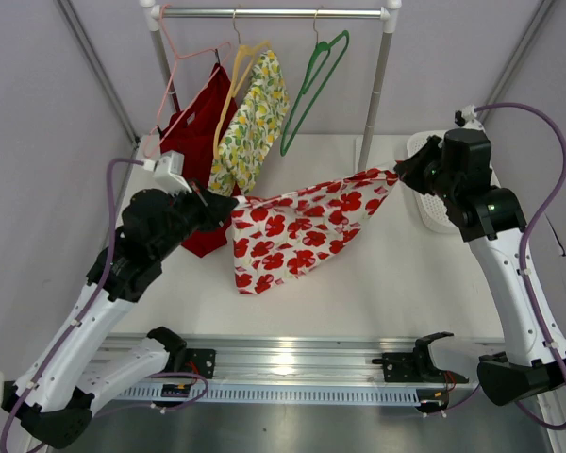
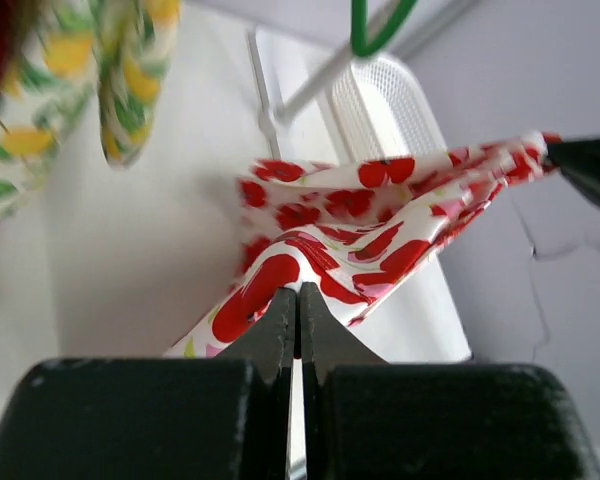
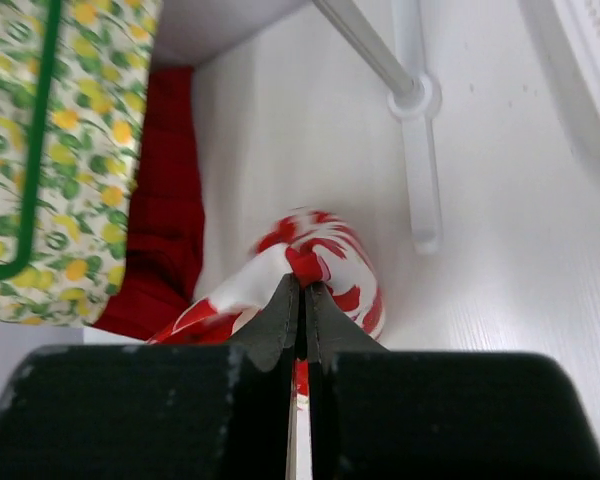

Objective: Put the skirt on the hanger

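Over the white table (image 1: 377,283) you've got the skirt (image 1: 302,231) strung between both arms, its lower edge sagging down on the left. Behind it the green hanger (image 1: 313,80) hangs by its hook on the rail (image 1: 274,13), well apart from the skirt. Your left gripper (image 1: 228,209) is pinched tight on the skirt's left corner, and your right gripper (image 1: 401,175) is clamped on the opposite corner, held higher.

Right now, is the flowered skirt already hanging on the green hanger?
No, the skirt is held stretched between the left claw and the right claw, while the green hanger hangs bare on the rail.
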Robot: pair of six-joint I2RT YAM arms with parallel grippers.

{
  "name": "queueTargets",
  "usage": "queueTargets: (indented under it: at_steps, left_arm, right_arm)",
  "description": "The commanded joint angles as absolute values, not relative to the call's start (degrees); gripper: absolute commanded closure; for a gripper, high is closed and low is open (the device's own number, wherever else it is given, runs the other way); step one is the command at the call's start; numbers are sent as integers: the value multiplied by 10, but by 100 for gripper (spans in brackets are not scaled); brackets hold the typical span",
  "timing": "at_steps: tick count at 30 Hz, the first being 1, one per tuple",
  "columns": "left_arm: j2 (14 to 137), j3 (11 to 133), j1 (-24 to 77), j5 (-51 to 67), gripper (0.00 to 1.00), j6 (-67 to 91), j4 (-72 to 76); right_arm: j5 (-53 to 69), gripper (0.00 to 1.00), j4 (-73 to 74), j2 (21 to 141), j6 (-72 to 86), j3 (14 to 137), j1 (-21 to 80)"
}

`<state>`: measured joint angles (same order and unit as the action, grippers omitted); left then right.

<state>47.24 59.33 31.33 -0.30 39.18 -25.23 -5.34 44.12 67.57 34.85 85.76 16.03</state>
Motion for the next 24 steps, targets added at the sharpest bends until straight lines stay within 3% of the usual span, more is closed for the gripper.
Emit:
queueTargets:
  at_steps: [1, 7, 18, 24]
  left_arm:
    - [488, 671, 282, -37, 100, 359, -292]
    - [563, 776, 226, -4, 100, 344, -290]
    - [704, 932, 179, 60, 100, 332, -288]
    - [700, 869, 167, 96, 100, 325, -287]
  right_arm:
    - [-35, 100, 447, 677, 327, 928, 139]
    - [-7, 100, 431, 729, 319, 1012, 116]
    - [184, 100, 323, 856, 345, 1093, 5]
    - [174, 100, 320, 798, 352, 991, 5]
